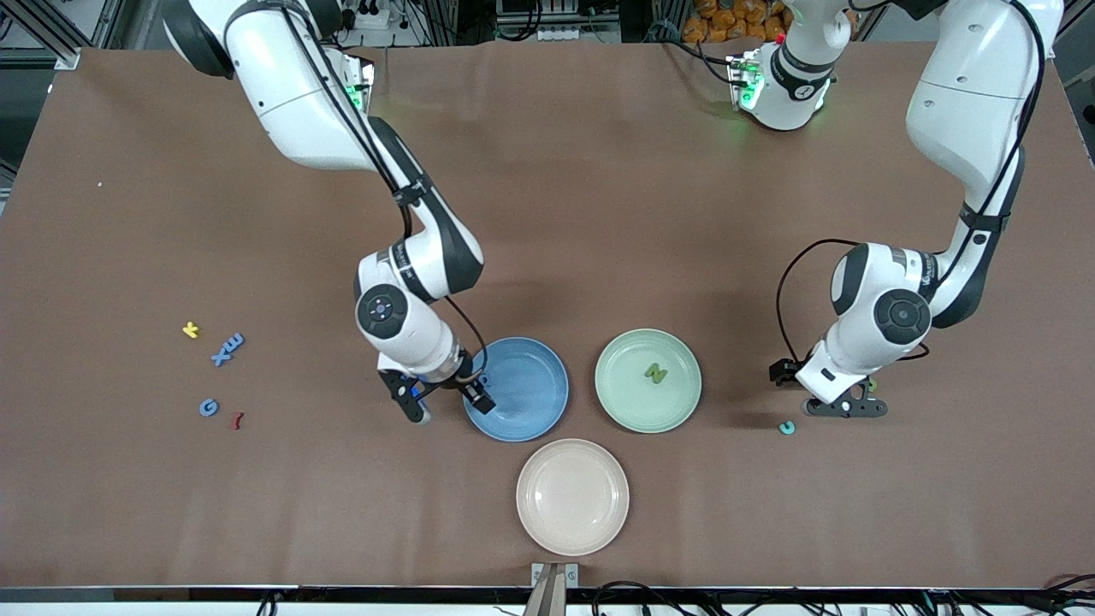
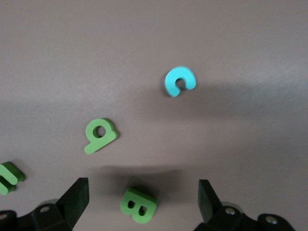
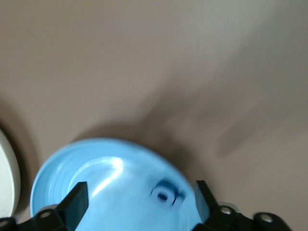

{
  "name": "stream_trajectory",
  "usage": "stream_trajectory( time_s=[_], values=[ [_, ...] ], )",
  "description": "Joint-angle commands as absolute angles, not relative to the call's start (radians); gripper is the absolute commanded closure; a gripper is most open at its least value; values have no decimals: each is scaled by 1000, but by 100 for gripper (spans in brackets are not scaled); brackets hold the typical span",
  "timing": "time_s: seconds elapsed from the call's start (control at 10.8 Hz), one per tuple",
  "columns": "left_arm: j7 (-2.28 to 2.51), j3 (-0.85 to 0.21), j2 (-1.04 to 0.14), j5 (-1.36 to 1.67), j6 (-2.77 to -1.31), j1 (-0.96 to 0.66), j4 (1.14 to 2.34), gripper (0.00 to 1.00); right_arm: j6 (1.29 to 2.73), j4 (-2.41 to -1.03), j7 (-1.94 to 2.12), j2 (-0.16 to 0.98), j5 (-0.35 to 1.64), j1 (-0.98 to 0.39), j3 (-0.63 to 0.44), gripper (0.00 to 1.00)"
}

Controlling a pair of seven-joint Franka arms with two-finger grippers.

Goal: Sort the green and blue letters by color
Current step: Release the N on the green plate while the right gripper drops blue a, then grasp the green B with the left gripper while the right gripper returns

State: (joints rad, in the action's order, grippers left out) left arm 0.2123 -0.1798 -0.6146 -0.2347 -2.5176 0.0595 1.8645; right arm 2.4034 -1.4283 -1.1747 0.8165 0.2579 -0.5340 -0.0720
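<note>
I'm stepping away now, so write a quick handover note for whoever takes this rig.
Right gripper: open over the blue plate, a blue letter lying in it.
Left gripper: open, low over the green B; beside it the green letter with a hole, a third green letter and a turquoise C.
Done: green N in the green plate.
Left: blue X, blue E, blue G.

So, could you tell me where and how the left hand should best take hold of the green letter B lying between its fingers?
The green B lies flat on the table, so come straight down from above. The left hand is open astride it; pinching its two short ends looks best, since the rounded lobes might slip.
</note>
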Motion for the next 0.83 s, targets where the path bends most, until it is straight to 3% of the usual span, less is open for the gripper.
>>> stream_trajectory(
  time_s=[0.0, 0.37, 0.46, 0.74],
  values=[
    [186, -199, -586, -262, -2618, 97, 1969, 0, 2315, -1402, -940, 798, 265, -463, -106, 0],
    [186, -199, -583, -262, -2634, 104, 2000, 0, 2206, -1420, -573, 776, 264, -321, -123, 0],
    [186, -199, -583, -261, -2634, 104, 2000, 4, 2188, -1430, -525, 769, 262, -293, -127, 0],
    [184, -199, -581, -261, -2632, 104, 2000, 46, 2189, -1529, -465, 717, 195, -224, -136, 0]
  ],
)
